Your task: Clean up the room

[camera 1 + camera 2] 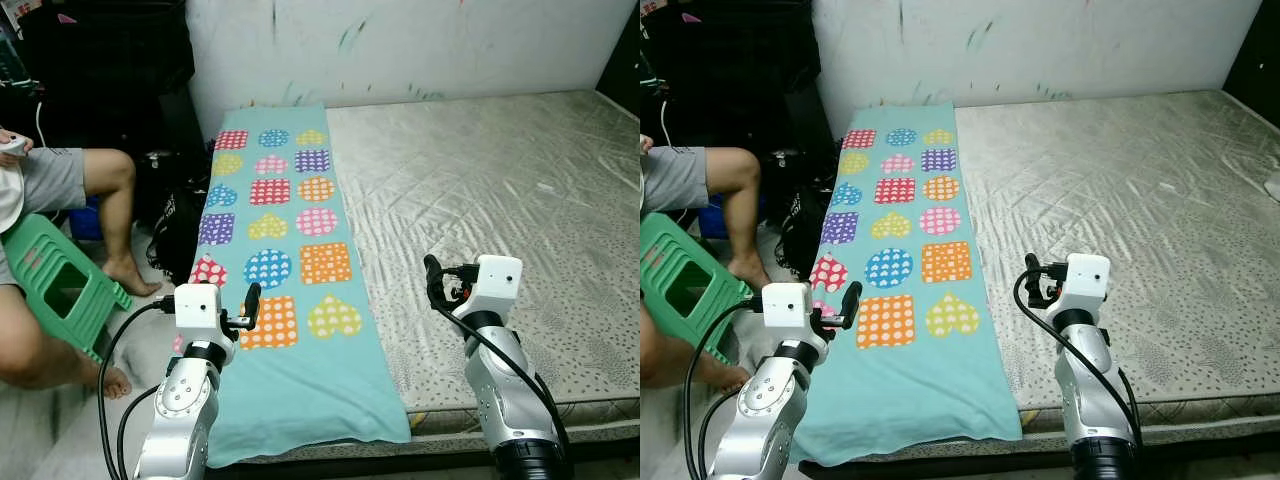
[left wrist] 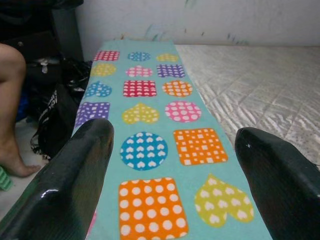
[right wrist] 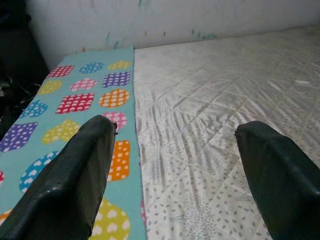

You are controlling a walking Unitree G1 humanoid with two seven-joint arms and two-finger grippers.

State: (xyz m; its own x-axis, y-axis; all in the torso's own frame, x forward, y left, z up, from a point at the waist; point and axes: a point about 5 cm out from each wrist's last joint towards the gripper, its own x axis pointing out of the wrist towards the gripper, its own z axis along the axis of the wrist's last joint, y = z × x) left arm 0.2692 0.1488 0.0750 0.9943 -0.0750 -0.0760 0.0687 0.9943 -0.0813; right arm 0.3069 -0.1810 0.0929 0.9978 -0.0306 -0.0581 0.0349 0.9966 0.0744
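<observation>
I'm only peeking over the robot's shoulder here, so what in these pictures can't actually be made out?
- The person on the green stool: upper body cut off by the head view's left edge.
- The dark bags beside the patterned blanket: too shadowed to identify.
- The mattress: its right side runs past the frame edge.
- A small white object there: cropped, unidentifiable.

Teal blanket: soft matt cloth, printed with dotted coloured shapes. Mattress: quilted grey fabric with a slight sheen, creased. Left gripper and right gripper: fingers were glossy black plastic. Arms looked like brushed silver metal. Stool: smooth green plastic. Wall: matt white, scuffed and paint-marked.
</observation>
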